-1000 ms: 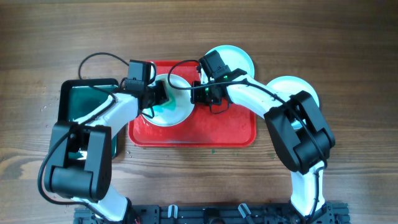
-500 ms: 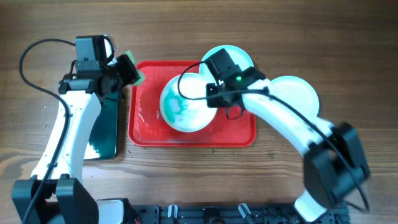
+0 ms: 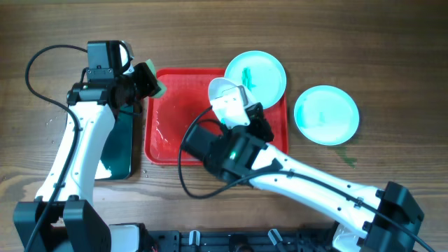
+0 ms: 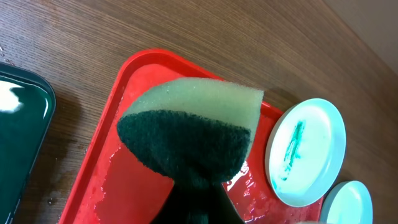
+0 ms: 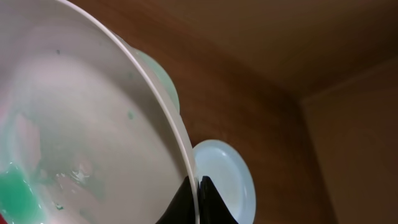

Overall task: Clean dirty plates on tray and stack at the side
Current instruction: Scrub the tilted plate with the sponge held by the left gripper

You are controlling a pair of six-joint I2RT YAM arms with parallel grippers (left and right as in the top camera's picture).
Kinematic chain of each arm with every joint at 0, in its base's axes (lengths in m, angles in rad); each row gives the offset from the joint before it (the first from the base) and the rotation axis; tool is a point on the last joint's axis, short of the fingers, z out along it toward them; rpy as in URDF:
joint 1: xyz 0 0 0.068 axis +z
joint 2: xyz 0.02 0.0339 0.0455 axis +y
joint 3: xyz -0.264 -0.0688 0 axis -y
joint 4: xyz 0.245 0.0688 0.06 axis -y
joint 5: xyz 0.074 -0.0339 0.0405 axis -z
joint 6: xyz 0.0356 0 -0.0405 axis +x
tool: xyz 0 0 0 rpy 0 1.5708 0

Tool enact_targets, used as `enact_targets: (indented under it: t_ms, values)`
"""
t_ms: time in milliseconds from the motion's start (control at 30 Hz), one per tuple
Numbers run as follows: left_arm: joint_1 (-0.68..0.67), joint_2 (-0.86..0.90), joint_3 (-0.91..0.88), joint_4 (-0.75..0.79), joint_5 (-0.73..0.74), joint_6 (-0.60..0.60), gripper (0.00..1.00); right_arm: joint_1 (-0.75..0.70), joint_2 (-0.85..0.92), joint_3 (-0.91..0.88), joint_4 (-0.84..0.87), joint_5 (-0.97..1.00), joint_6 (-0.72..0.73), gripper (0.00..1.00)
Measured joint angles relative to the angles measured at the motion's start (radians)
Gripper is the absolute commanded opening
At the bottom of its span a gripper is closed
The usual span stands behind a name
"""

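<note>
The right arm [image 3: 280, 171] hides much of the tray's [image 3: 164, 126] near edge; the gripped plate [image 5: 74, 124] (very close) overruns the right wrist view's edges

Brown wood-grain bench [image 3: 392, 42] fills overhead view; grain runs left-right, darker knot swirls at lower left. Light soft, even; shadows faint. Black mounting rail [image 3: 210, 243] along near edge.

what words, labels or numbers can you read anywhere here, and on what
None: no readable text shows in any view.
The red tray, the plates, the sponge and the black tray carry no visible print, label or number.
</note>
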Motion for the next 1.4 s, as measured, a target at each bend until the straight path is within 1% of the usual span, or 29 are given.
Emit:
enact_targets:
  t_ms: [100,200,267,333,400,433,500,533,600,667,800,833,900,933,967,1000,1033,1100,1133,1167,1200,1267,1333,1400]
  values:
    - [0.000,0.000,0.000,0.000,0.000,-0.007,0.04,0.045,0.000,0.000,0.015,0.138,-0.013,0.04]
    - [0.000,0.000,0.000,0.000,0.000,-0.024,0.04,0.068,0.000,-0.001,0.096,0.256,-0.080,0.04]
    - [0.000,0.000,0.000,-0.002,0.000,-0.030,0.04,0.072,0.000,-0.001,0.147,0.286,-0.118,0.04]
    - [0.000,0.000,0.000,-0.002,0.000,-0.031,0.04,0.071,0.000,-0.001,0.187,0.259,-0.138,0.04]
    - [0.000,0.000,0.000,-0.002,0.000,-0.031,0.04,0.051,0.000,-0.001,0.228,0.105,-0.141,0.04]
    - [0.000,0.000,0.000,-0.003,0.000,-0.031,0.04,0.025,0.000,-0.001,0.248,-0.026,-0.122,0.04]
    - [0.000,0.000,0.000,-0.004,0.000,-0.032,0.04,-0.043,0.003,-0.001,0.280,-0.231,-0.071,0.04]
    - [0.000,0.000,0.000,-0.009,0.000,-0.032,0.04,-0.104,0.014,-0.001,0.316,-0.381,-0.029,0.04]
    - [0.000,0.000,0.000,-0.015,0.000,-0.034,0.04,-0.166,0.057,-0.001,0.388,-0.549,0.002,0.04]
    - [0.000,0.000,0.000,-0.019,0.000,-0.035,0.04,-0.198,0.129,0.000,0.451,-0.682,0.021,0.04]
    - [0.000,0.000,0.000,-0.035,0.000,-0.034,0.04,-0.212,0.283,-0.001,0.538,-0.862,0.040,0.05]
    - [0.000,0.000,0.000,-0.037,0.000,-0.034,0.04,-0.214,0.319,-0.001,0.574,-0.919,0.046,0.16]
    - [0.000,0.000,0.000,-0.038,0.000,-0.035,0.04,-0.220,0.351,-0.001,0.581,-0.983,0.044,0.30]
    - [0.000,0.000,0.000,-0.038,0.000,-0.035,0.04,-0.227,0.360,-0.001,0.581,-1.017,0.021,0.38]
    - [0.000,0.000,0.000,-0.040,0.000,-0.035,0.04,-0.243,0.362,-0.001,0.580,-1.057,-0.008,0.42]
    - [0.000,0.000,0.000,-0.041,0.000,-0.034,0.04,-0.261,0.362,0.000,0.581,-1.101,-0.047,0.44]
    - [0.000,0.000,0.000,-0.040,0.000,-0.035,0.04,-0.283,0.362,0.000,0.581,-1.143,-0.093,0.44]
    - [0.000,0.000,0.000,-0.040,0.000,-0.035,0.04,-0.344,0.362,0.000,0.597,-1.245,-0.187,0.43]
    - [0.000,0.000,0.000,-0.040,0.000,-0.035,0.04,-0.403,0.362,0.000,0.625,-1.334,-0.280,0.43]
    - [0.000,0.000,0.000,-0.040,0.000,-0.035,0.04,-0.437,0.362,0.000,0.639,-1.385,-0.337,0.42]
    - [0.000,0.000,0.000,-0.040,0.000,-0.035,0.04,-0.455,0.362,0.000,0.652,-1.414,-0.383,0.39]
    - [0.000,0.000,0.000,-0.040,0.000,-0.034,0.04,-0.469,0.362,0.000,0.680,-1.463,-0.484,0.37]
    - [0.000,0.000,0.000,-0.040,0.000,-0.035,0.04,-0.453,0.367,0.000,0.715,-1.489,-0.555,0.36]
    - [0.000,0.000,0.000,-0.041,0.000,-0.035,0.04,-0.423,0.402,0.004,0.771,-1.513,-0.575,0.32]
